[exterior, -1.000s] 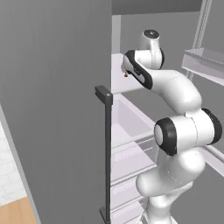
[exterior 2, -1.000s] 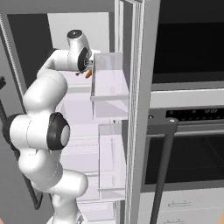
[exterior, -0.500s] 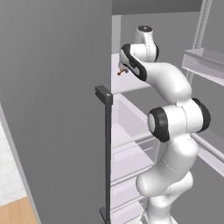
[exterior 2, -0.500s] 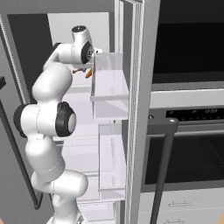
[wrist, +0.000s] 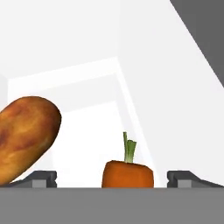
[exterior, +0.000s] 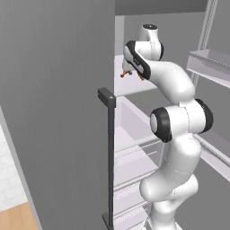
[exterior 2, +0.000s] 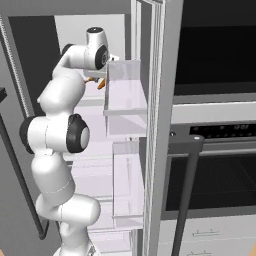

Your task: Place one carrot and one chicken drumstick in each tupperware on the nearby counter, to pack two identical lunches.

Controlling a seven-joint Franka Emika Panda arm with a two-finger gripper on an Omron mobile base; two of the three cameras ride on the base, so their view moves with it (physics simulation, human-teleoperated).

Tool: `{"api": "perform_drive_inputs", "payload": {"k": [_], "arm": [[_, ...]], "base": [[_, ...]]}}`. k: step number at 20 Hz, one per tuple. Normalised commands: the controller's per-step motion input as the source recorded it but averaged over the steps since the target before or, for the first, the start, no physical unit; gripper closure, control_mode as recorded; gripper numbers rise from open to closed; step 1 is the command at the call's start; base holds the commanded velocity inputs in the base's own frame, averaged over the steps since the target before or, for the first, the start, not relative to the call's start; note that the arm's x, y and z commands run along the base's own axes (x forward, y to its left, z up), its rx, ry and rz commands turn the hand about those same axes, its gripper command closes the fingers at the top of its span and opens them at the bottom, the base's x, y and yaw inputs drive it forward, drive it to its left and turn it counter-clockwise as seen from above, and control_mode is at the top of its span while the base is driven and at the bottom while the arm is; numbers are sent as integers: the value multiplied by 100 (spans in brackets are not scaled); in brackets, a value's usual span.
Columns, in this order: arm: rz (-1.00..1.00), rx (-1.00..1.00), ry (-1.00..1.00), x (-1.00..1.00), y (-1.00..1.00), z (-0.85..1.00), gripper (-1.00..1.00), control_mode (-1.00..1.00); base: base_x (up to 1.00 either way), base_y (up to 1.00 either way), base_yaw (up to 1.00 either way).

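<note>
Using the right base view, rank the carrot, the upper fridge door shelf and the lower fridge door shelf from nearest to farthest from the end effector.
1. Carrot: right at the open end effector, high inside the fridge.
2. Upper door shelf: just to the right, at similar height.
3. Lower door shelf: well below, on the same door.

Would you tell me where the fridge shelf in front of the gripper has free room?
The white shelf is bare behind the carrot, and between it and the right wall. It is crowded low left, where the chicken drumstick lies beside the open gripper.
</note>
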Motion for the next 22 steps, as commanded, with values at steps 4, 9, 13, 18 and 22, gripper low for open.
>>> {"api": "perform_drive_inputs", "payload": {"k": [4,9,13,18,22], "arm": [[0,4,2,0,0,-31,100,-100],[0,3,8,0,0,-14,100,-100],[0,1,-3,-18,0,-30,100,-100],[0,0,-12,-36,11,-37,100,-100],[0,-1,-29,-61,24,-44,100,-100]], "base": [[0,0,0],[0,0,0],[0,0,0],[0,0,0],[0,0,0]]}}
